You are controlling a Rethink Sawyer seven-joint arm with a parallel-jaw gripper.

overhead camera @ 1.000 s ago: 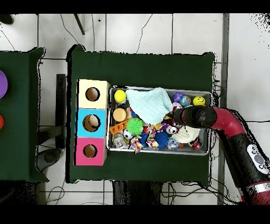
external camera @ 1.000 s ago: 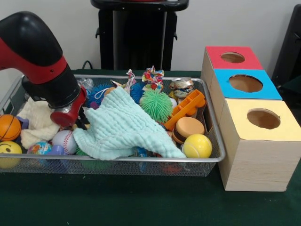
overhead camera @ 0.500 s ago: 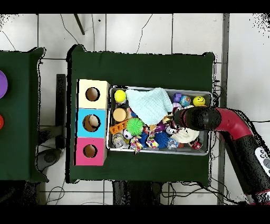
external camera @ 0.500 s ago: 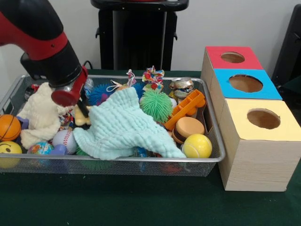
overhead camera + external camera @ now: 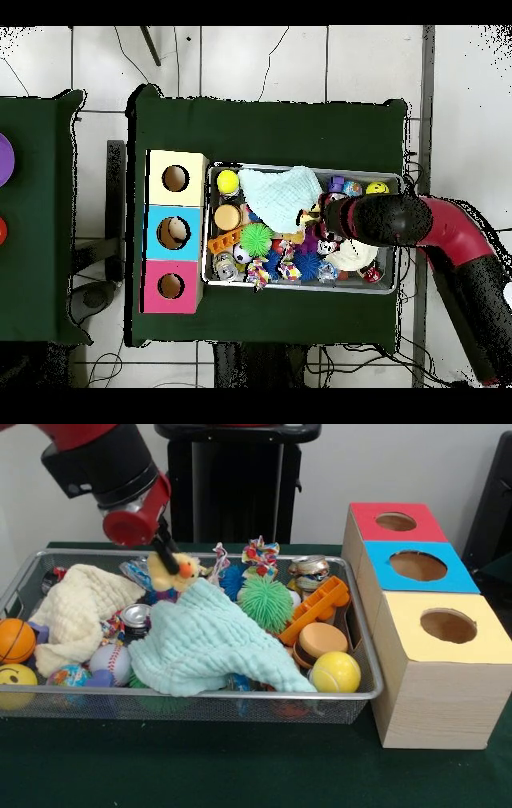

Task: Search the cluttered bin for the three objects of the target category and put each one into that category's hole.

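In the front view, look to the upper left of the frame: your gripper (image 5: 166,552) is clamped on the yellow duck (image 5: 174,571), which hangs above the clutter, clear of the mint cloth (image 5: 206,640) just below it. The bin (image 5: 364,664) fills the left and centre of the frame on the green table (image 5: 240,768). Inside it you can see a cream cloth (image 5: 76,612) at the left, a green spiky ball (image 5: 266,602) near the centre, a baseball (image 5: 109,662) and a yellow ball (image 5: 335,672) toward the lower edge. The red-topped box with the hole (image 5: 396,522) sits at the upper right, behind the blue-topped and yellow-topped boxes.

In the overhead view, the arm enters from the lower right and your gripper (image 5: 322,218) sits over the middle of the bin (image 5: 300,288), with a patch of yellow, the duck (image 5: 311,215), at its tip. The hole (image 5: 171,286) is at the lower left, well apart from the duck.
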